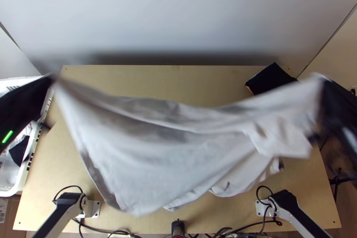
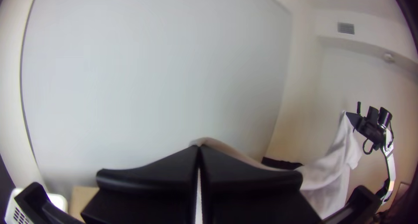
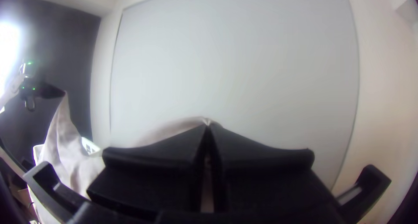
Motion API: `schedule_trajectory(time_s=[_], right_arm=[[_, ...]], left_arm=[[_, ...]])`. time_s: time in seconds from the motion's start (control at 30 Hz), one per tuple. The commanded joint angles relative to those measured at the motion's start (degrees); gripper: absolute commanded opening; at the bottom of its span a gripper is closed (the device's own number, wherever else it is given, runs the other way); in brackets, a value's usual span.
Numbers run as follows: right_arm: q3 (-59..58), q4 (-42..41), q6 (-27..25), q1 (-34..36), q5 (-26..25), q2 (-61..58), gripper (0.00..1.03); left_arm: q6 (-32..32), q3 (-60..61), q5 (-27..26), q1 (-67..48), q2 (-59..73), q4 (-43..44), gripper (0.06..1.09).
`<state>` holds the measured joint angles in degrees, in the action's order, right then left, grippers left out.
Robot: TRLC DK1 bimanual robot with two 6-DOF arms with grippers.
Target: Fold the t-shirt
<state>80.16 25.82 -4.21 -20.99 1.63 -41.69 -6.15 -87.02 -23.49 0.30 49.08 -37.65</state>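
At the near edge of the table, the two arm mounts stood left and right, with cables lying between them. Just beyond them hung the lower part of the t-shirt, a pale garment; whether its lowest edge touched the wood could not be determined. The garment was held up over the middle of the table, slung between the two arms, its upper edge sagging, with looser, bunched cloth towards the right side. Farther up, the left gripper was found closed, its fingertips pinching one upper portion of the cloth above the left side, near a white basket. The right gripper was likewise closed, clamping another portion at the opposite side. Which parts of the garment were gripped could not be established. At the far right corner lay a dark item. As to progress, both holds had been secured, but no finished fold was observed; the work was judged to be at its opening stage. Outstanding, in this assessment, were laying the garment down, spreading it flat, making every fold and squaring the result.
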Motion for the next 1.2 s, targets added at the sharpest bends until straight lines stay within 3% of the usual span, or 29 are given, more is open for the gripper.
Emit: schedule_trajectory(time_s=[0.0,0.2,0.5,0.77,1.0,1.17], right_arm=[[-0.18,-10.0,-0.36,-0.28,0.92,-20.71,0.03],[9.4,-5.78,0.78,0.87,2.77,-25.37,0.03],[16.96,6.61,5.0,-2.03,2.68,-9.9,0.03],[23.81,20.93,5.0,-1.07,2.68,1.26,0.03],[24.25,31.92,5.09,2.36,2.68,8.12,0.03],[24.08,35.35,5.09,2.8,2.68,9.0,0.03]], left_arm=[[-3.95,-1.22,-3.23,-2.93,23.43,4.78,0.09],[-2.2,-10.45,-6.31,-2.93,30.29,0.3,0.09],[-4.22,-16.78,-12.46,-3.9,17.37,-10.95,0.09],[-4.31,-19.94,-16.94,-10.05,4.18,-20.71,0.09],[-1.85,-20.47,-17.03,-9.96,-3.2,-29.76,0.09],[0.18,-18.45,-16.94,-9.96,-5.4,-32.75,0.09]])
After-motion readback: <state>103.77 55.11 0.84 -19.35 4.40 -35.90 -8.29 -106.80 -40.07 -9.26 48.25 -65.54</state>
